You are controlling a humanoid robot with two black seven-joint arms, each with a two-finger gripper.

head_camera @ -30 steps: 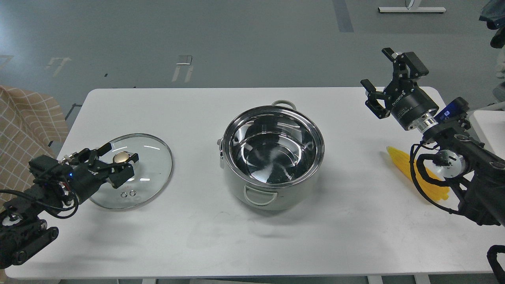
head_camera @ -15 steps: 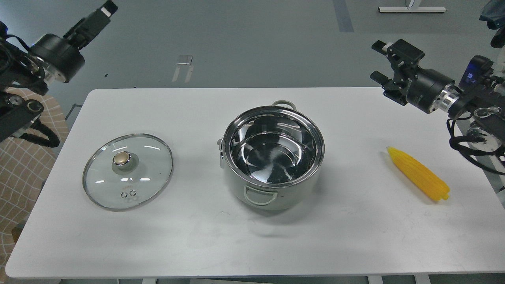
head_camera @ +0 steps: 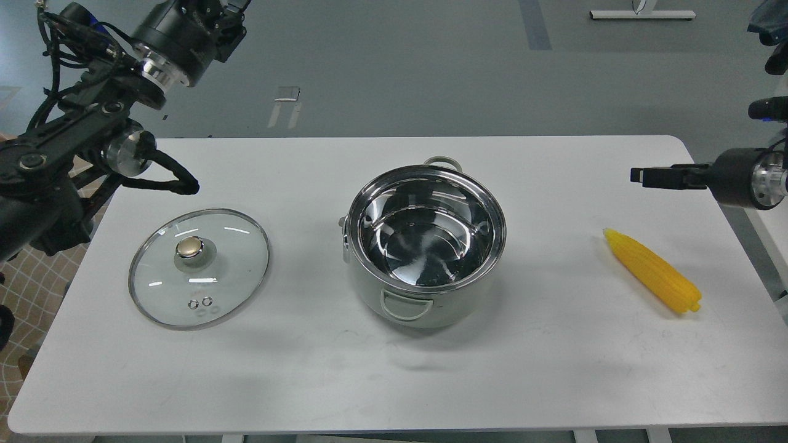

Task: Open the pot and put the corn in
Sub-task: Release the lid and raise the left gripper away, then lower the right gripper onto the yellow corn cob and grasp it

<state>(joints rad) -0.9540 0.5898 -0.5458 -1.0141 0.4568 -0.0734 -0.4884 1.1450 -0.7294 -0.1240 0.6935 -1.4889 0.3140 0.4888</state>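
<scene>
Well apart: corn (head_camera: 652, 279); right jaws (head_camera: 640, 176) empty.

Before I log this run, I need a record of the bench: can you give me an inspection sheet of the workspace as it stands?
Surface: white table, faint scuffs, no spills.
Job's things: pot uncovered, upright at centre, nothing inside; corn lying on the table to its right, apart from it.
Clutter: glass lid lying flat left of the pot, knob up.
Grippers: left gripper raised at top edge, cut off by frame; right gripper seen side-on above the table's right edge, holding nothing.
Cables: black loops along the left arm.
Surroundings: grey floor; checked cloth at left.
</scene>
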